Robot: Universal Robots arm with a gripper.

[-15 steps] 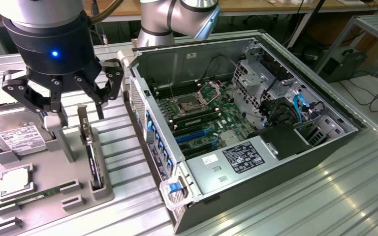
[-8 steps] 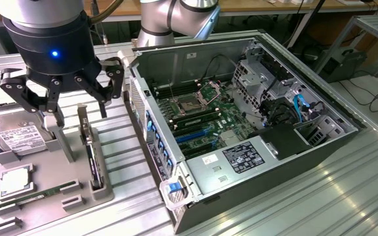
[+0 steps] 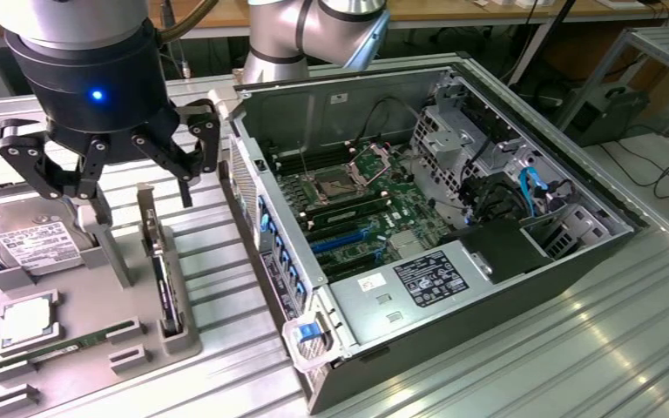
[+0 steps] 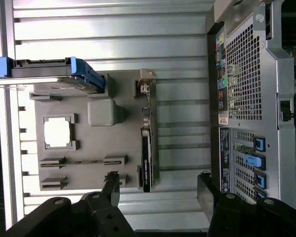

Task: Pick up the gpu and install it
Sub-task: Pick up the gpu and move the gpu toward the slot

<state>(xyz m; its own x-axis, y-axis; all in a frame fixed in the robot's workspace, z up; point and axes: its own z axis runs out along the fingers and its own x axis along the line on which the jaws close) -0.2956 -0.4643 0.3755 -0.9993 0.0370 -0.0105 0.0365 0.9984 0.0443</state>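
The gpu (image 3: 163, 277) is a thin black card with a silver bracket at one end. It stands on edge in a slot of the grey parts tray (image 3: 91, 300), at the exterior view's left. My gripper (image 3: 125, 178) hangs above the tray, open, its black fingers spread wide with nothing between them. It is high above the card, toward the card's near half. In the wrist view the gpu (image 4: 147, 148) lies ahead of the gripper (image 4: 159, 190), roughly in line with the gap between the fingers and apart from both.
The tray (image 4: 113, 143) also holds a hard drive (image 3: 32, 239), a processor (image 3: 27, 318) and a green memory stick (image 3: 62, 348). The open computer case (image 3: 428, 226) lies beside the tray at the exterior view's right, motherboard and blue card slots (image 3: 341, 239) exposed. Everything sits on a ribbed metal table.
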